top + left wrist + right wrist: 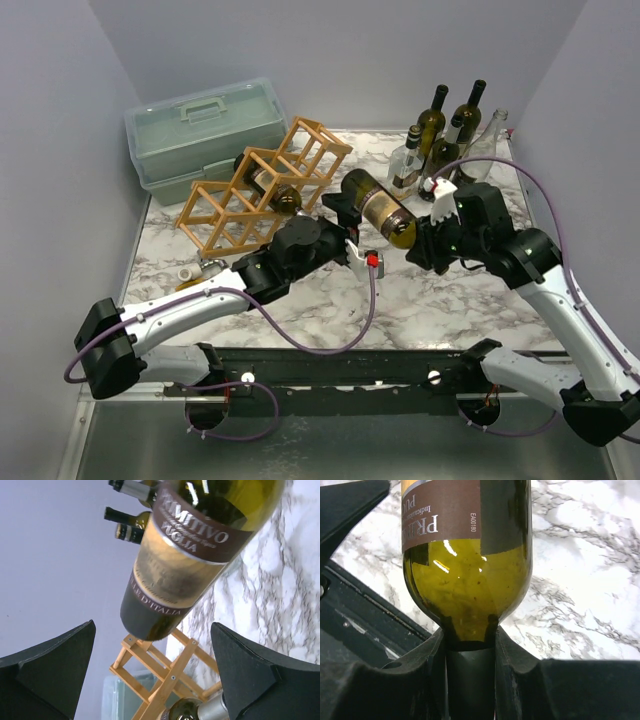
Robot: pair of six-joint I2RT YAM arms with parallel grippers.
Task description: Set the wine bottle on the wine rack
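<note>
Toolbox (200,135) blocks behind wine rack (240,215) — stored bottle (270,184) fills 1 cell; right-end cells free.

Two white-and-black arms on a black rail (380,368)

The left arm (190,305) and right arm (575,315) each have glossy white shells between chunky black joint housings. A thin purple cable (372,300) runs along each arm. A small red part (373,261) sits by a white bracket (354,250) at the left wrist. Both bases sit on the rail. The fingers (50,675) are matte black, broad and wedge-shaped.
</note>
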